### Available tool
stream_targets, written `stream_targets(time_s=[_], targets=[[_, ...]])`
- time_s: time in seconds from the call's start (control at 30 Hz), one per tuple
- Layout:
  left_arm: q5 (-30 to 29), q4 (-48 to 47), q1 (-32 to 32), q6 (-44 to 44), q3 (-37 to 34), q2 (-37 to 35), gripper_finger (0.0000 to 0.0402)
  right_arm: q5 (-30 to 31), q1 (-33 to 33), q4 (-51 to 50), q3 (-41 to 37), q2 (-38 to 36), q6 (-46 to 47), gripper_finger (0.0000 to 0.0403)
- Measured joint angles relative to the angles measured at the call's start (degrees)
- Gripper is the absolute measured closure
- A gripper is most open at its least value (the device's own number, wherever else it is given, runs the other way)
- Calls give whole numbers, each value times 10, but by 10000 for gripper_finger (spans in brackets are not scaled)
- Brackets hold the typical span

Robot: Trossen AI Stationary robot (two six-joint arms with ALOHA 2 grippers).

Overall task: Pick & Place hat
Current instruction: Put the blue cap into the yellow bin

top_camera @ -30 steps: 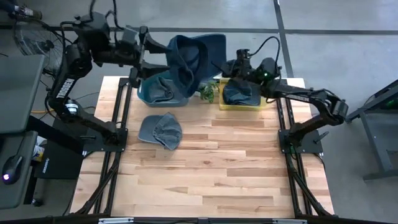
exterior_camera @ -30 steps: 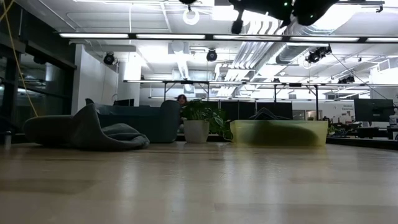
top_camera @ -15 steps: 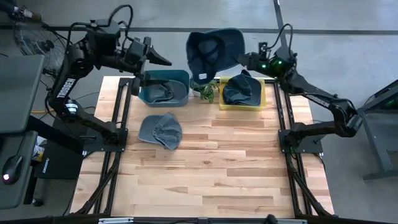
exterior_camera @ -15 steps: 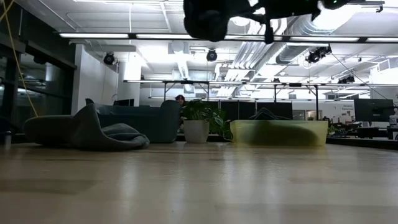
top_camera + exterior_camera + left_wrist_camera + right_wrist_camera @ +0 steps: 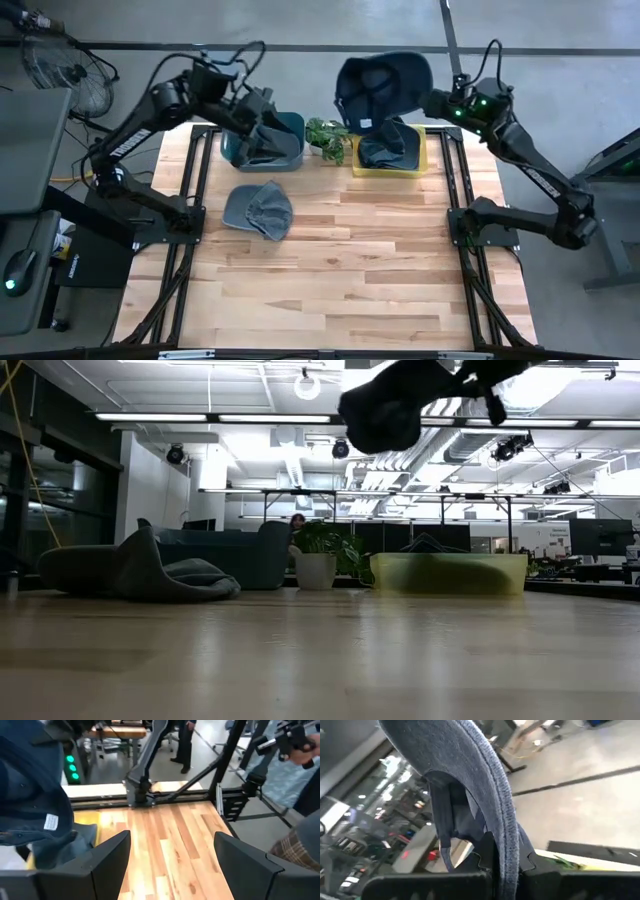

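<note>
A dark blue hat (image 5: 385, 85) hangs in the air over the yellow bin (image 5: 420, 165), near the table's far edge; the low view shows it high up (image 5: 385, 410). My right gripper (image 5: 432, 100) is shut on it from the right. My left gripper (image 5: 268, 105) stands open (image 5: 170, 865) above the blue bin (image 5: 290, 125), touching nothing. A grey hat (image 5: 258, 210) lies flat on the table in front of the blue bin. One dark hat lies in each bin. My right gripper pinches the dark blue hat's stitched brim edge (image 5: 506, 845) between its two fingers (image 5: 530, 870). The fingers come roughly level from the table's right. The hat is lifted clear, and its crown (image 5: 460, 805) reaches away from the fingers toward the table's left.
A small potted plant (image 5: 328, 138) stands between the two bins. The arms' frames run along the table's left and right edges. Bare wood stretches from the grey hat to the table's near edge (image 5: 330, 300).
The dark blue hat has passed from my left gripper to my right one. It has been carried toward the table's right, from above the blue bin to above the yellow bin. My left gripper has come away from it and moved down toward the blue bin.
</note>
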Motion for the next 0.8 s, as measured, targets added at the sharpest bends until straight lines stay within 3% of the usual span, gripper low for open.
stream_targets(time_s=[0.17,0.47,0.67,0.8], targets=[[29,43,4,-1,-56,-6,118,39,-3,-67,0,-33,-14,397],[132,99,56,-28,-125,-8,118,82,-1,-147,0,-57,-19,397],[166,101,80,-31,-132,-8,118,94,19,-152,-3,-58,1,397],[174,96,87,-23,-132,-8,118,95,31,-132,-64,-73,47,397]])
